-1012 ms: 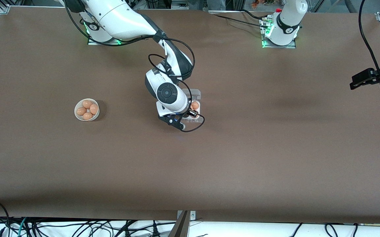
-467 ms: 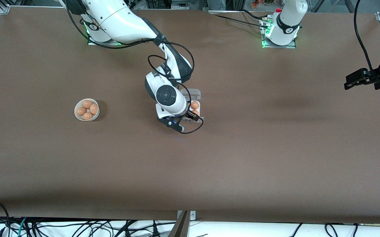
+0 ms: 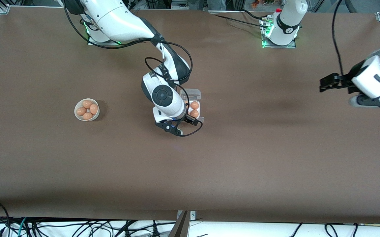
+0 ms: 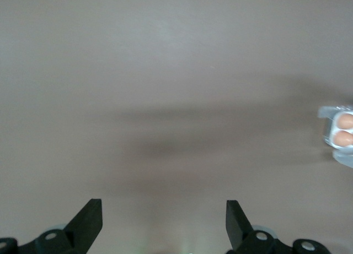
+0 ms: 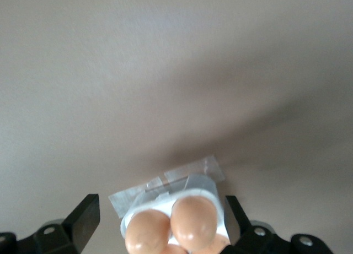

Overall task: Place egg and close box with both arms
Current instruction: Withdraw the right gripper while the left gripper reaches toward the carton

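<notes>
Since the earlier frame, the left gripper (image 3: 321, 86) has come inward from the right edge of the frame over bare brown bench (image 3: 259, 158), while the right gripper (image 3: 180, 126) has shifted slightly lower at frame centre. Wide open bench surrounds both arms, with free room along the lower half and between the two grippers. Fingers of the left gripper (image 4: 164, 223) stand spread apart, holding nothing, above empty bench. Fingers of the right gripper (image 5: 160, 223) are likewise parted and empty, straddling the box (image 5: 171, 207) from above. At frame centre sits the box (image 3: 193, 107), partly masked by the right arm's wrist; its clear lid is raised toward the upper side. Two eggs (image 3: 194, 109) show in its uncovered cells; the left wrist view shows the same pair (image 4: 345, 129) at its right margin. At centre-left, well apart from the box, a round white bowl (image 3: 76, 115) holds four brown eggs (image 3: 87, 109).
</notes>
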### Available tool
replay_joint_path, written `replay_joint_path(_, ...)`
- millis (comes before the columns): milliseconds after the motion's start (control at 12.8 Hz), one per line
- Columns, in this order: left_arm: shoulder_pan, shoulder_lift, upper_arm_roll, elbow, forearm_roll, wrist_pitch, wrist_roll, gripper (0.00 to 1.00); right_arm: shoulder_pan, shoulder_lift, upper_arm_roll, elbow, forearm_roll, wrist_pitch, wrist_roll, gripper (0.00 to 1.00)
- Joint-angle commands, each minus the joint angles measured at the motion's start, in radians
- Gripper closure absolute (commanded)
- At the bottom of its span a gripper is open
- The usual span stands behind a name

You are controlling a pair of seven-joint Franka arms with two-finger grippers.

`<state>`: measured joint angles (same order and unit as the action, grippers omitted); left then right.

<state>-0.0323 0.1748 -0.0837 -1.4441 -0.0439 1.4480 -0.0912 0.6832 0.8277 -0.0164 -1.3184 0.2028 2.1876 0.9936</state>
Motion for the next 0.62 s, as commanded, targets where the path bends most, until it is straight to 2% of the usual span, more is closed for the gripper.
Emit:
replay_joint_path(0, -0.001, 0.019, -0.044, 0.013, -0.080, -0.024, -0.028, 0.20, -0.011, -0.011, -0.025, 0.016, -0.033, -0.022, -0.094, 0.00)
replay_joint_path(156, -0.001, 0.035, -0.044, 0.013, -0.181, -0.063, -0.038, 0.64, -0.017, -0.037, -0.068, 0.008, -0.037, -0.040, -0.160, 0.00)
replay_joint_path(234, -0.003, 0.040, -0.044, 0.008, -0.209, -0.072, -0.079, 0.74, -0.017, -0.048, -0.092, 0.008, -0.037, -0.070, -0.206, 0.00)
replay_joint_path(467, -0.064, 0.126, -0.045, 0.017, -0.333, -0.069, -0.241, 0.79, -0.017, -0.094, -0.163, 0.007, -0.031, -0.166, -0.334, 0.00)
replay_joint_path(545, -0.083, 0.152, -0.045, 0.017, -0.365, -0.067, -0.257, 0.85, -0.020, -0.110, -0.183, 0.007, -0.028, -0.192, -0.363, 0.00)
